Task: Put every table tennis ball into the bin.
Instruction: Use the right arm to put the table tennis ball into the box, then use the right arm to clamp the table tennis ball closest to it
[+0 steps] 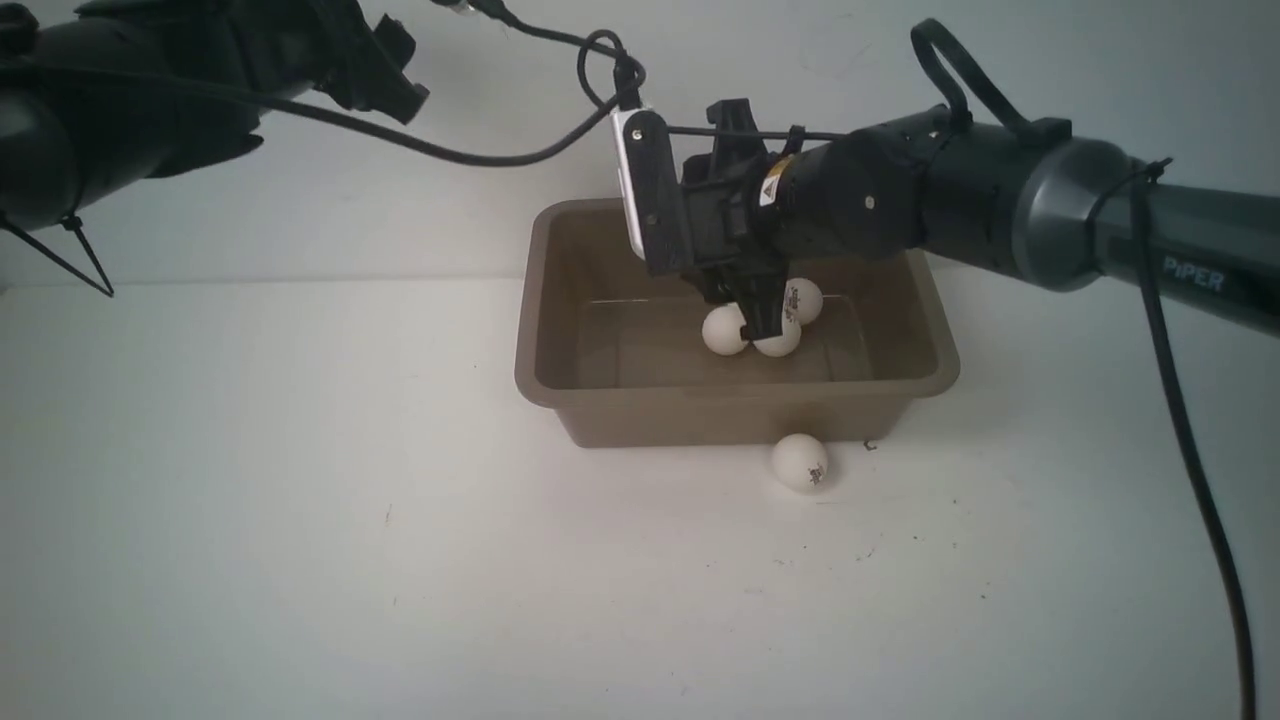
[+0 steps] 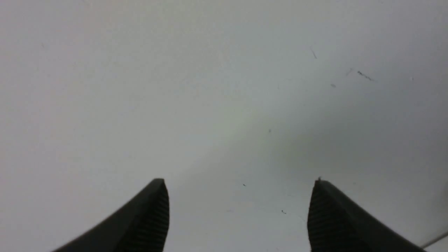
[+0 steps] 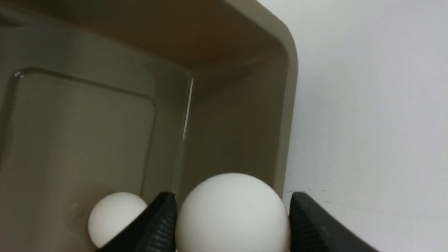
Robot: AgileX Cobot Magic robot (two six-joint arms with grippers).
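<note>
Jaws of right gripper flank ball over bin, for short drop; pinching or slack, cannot tell. Left gripper jaws wide apart, empty, parked aside. Last ball on table, just beside bin

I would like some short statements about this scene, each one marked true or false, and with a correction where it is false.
1. One ball lies on the table, just in front of the bin. True.
2. The left pincer carries a ball. False: its fingers stand apart with nothing between them.
3. A second ball sits between the fingers of the right pincer, down inside the bin. True.
4. Apart from that one, the bin has no balls in it. False: other balls lie on its floor.
</note>
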